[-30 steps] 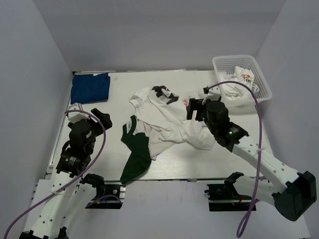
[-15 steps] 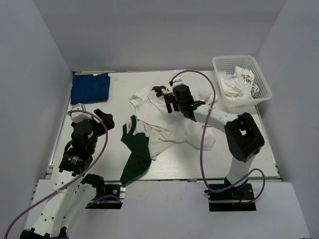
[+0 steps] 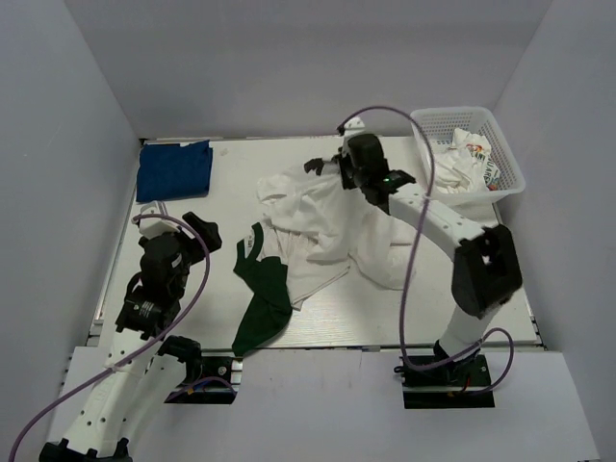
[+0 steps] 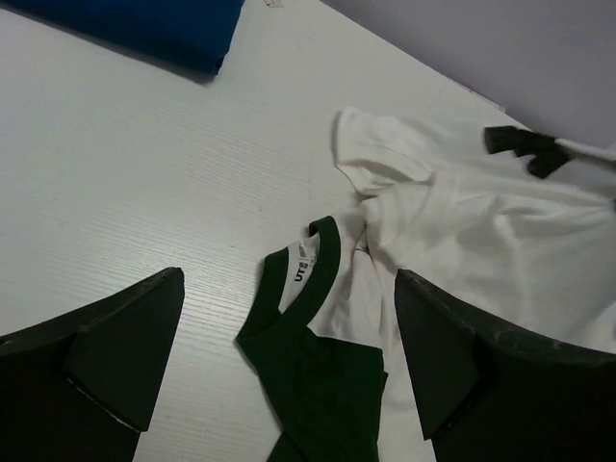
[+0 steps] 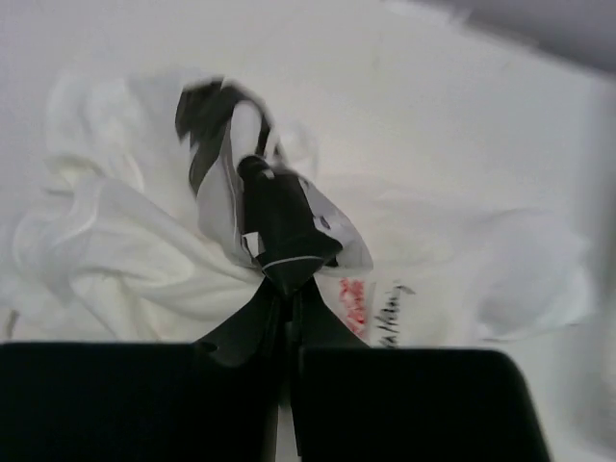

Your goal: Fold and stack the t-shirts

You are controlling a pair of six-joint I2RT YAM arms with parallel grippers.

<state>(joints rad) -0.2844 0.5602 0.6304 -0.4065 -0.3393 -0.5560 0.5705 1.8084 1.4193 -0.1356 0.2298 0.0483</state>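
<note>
The right gripper (image 3: 327, 169) pinched the white shirt (image 3: 318, 219) at its far edge. The cloth lay near-left toward the wide-open left gripper (image 3: 197, 227).

Left side first: my black left arm (image 3: 144, 308) sits folded close to its base, wrist tipped forward, and my black two-finger left gripper (image 4: 289, 289) has its jaws spread wide. Over on the right, my black-and-white right arm (image 3: 433, 217) reaches far out, elbow raised, forearm angled left. My black right gripper (image 5: 286, 279) is clamped tight, pinching a bunch of the white-and-dark cloth t-shirt (image 5: 279, 207).
</note>
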